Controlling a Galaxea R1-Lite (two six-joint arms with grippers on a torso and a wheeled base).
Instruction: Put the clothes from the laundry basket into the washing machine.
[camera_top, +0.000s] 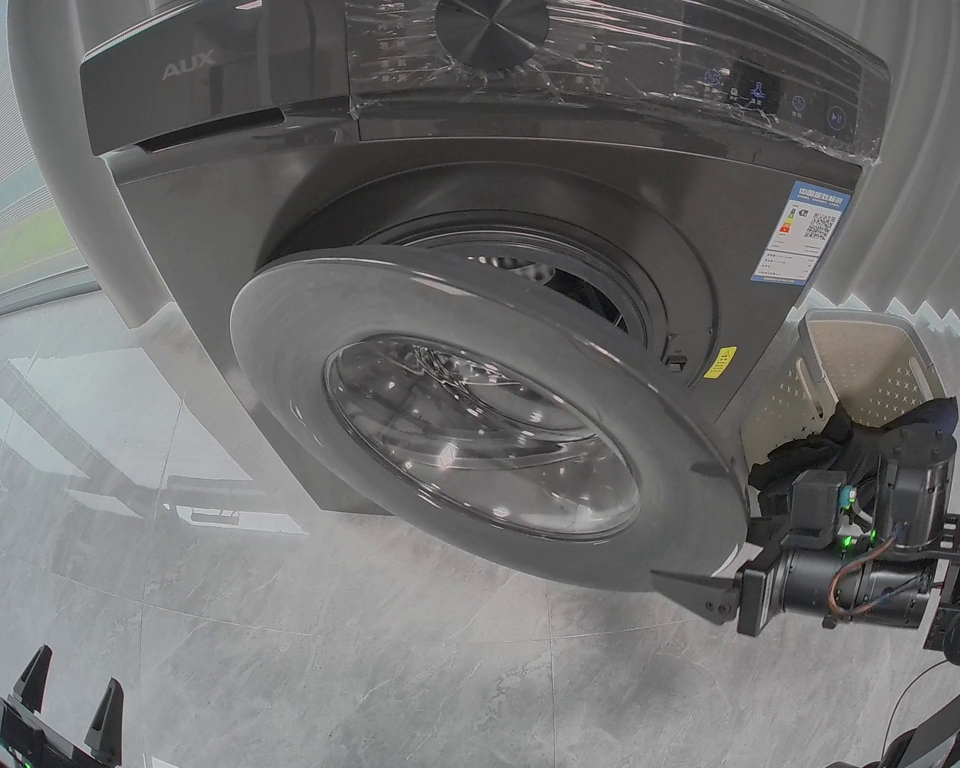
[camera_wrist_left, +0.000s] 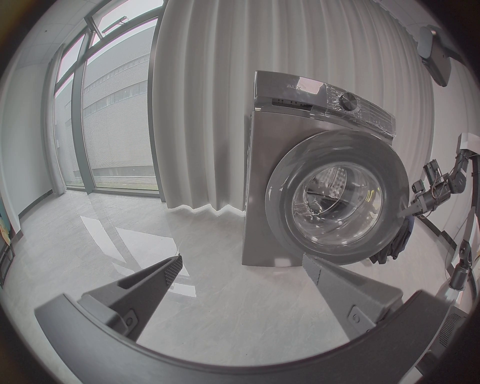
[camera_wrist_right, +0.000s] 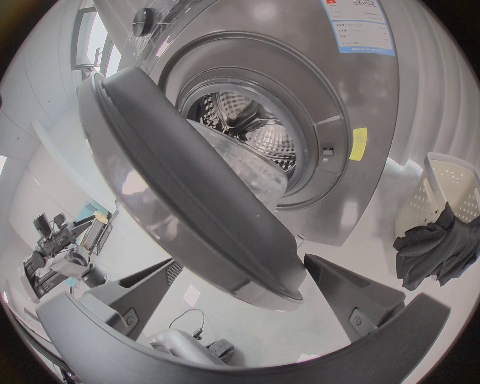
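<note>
Pale grey stone floor (camera_top: 350, 620) runs under everything here, with long white curtains (camera_wrist_left: 200, 100) behind and a tall window (camera_wrist_left: 115, 100) off to one side. The grey washing machine (camera_top: 560, 190) stands on that floor, its round door (camera_top: 300, 330) swung partway out so that the steel drum (camera_wrist_right: 250, 125) shows through the gap.

To the machine's right, just beside its lower corner, sits the cream laundry basket (camera_top: 880, 360). The clothes (camera_top: 830, 450), a dark bundle, are heaped in it and hang out over the near rim.

The right hand (camera_top: 695, 592) is low at the free edge of the door, in front of the basket. Its fingers (camera_wrist_right: 350, 295) are spread wide with nothing gripped, and the door's rim lies between them. Whether either finger actually touches the rim I can't tell.

The left hand (camera_top: 75, 672) is well away from the machine, well above the floor on the left. Its fingers (camera_wrist_left: 150, 285) are also wide apart and carry nothing, pointed toward the door.
</note>
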